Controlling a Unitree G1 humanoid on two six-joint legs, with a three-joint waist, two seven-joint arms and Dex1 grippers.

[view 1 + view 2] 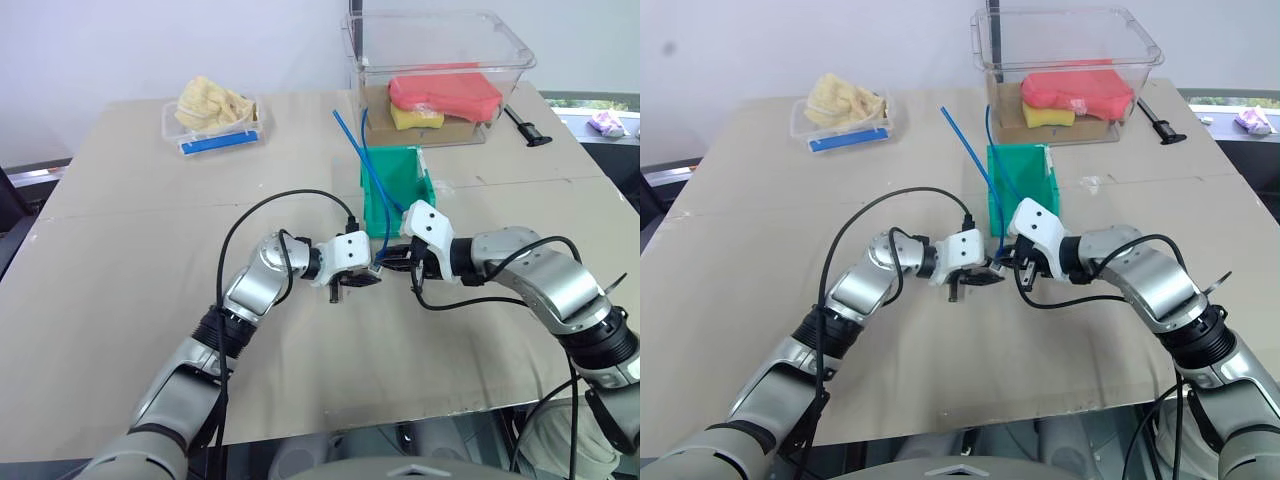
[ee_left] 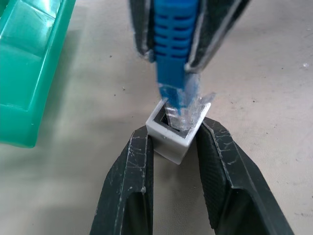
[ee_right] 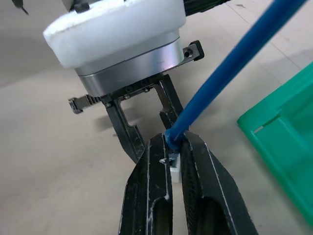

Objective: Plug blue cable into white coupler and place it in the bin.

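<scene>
Tiny white plastic coupler [image 2: 172, 134] pinched between left gripper [image 2: 173, 147] fingers, frame middle. Right gripper [image 3: 175, 147] squeezes thin blue cable [image 3: 230, 68]; clear plug tip inside socket.

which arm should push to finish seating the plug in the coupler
Right, probably. The right end effector is shut on the blue cable just behind its plug, whose tip already sits in the white coupler's socket. The left end effector only braces the coupler in place.

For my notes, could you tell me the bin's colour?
Green; the bin shows best in the right eye view.
</scene>
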